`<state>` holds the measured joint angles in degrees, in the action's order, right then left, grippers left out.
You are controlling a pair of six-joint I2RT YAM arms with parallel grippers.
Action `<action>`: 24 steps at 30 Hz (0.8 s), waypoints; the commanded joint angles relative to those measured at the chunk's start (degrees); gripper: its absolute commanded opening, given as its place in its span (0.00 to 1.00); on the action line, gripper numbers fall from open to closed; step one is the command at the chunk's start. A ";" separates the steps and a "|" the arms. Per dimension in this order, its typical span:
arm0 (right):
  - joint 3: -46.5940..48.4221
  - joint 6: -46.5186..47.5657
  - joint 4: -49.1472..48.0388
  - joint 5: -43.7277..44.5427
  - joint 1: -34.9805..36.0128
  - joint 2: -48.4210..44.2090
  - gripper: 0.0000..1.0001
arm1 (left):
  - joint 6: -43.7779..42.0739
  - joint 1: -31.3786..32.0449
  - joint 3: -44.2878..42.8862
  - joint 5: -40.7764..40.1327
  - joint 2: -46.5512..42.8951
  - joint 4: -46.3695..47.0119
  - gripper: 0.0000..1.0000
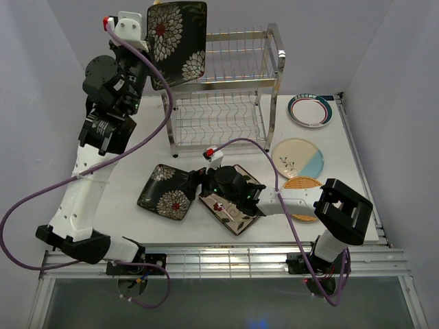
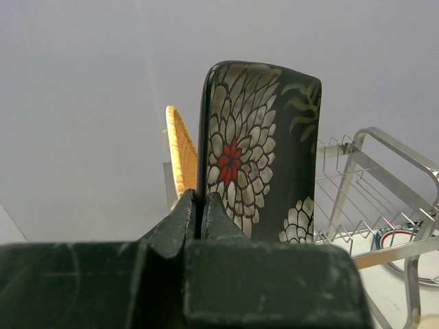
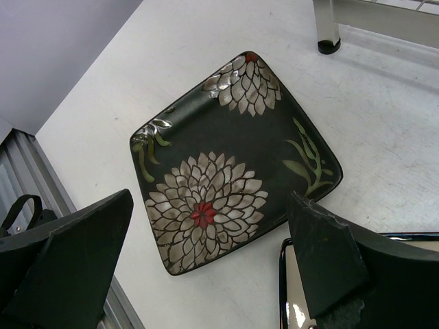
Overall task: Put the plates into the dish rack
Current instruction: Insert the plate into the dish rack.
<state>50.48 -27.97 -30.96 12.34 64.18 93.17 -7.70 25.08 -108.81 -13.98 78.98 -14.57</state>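
The left claw (image 2: 199,205), clamped on the rim of a raised black plate (image 2: 260,151), might let it swivel and strike the rack (image 1: 233,75); the right claw (image 3: 209,236) gapes empty.

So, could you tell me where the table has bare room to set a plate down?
Bare table lies at the near left, between the left arm and the flat-lying black floral plate; another patch sits left of the dish rack. The right side is crowded with the teal-rimmed plate, cream-blue plate and woven plates, and the right gripper hovers mid-table.

Left gripper (image 2: 199,209) closed, right gripper (image 3: 211,199) wide.
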 commanded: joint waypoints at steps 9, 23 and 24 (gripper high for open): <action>0.85 0.72 -1.21 1.55 -0.29 -1.14 0.98 | -20.49 12.18 -10.96 -19.76 6.44 21.86 0.00; -0.91 0.37 -1.47 1.37 -0.46 -2.72 0.98 | -28.41 13.59 -20.91 -25.04 13.04 25.02 0.00; -1.08 0.46 -1.47 1.37 -0.46 -2.90 0.98 | -29.29 13.59 -20.82 -25.48 13.48 25.81 0.00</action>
<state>49.82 -28.01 -30.94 12.78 64.03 92.71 -33.74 38.39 -125.80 -38.72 93.54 -0.30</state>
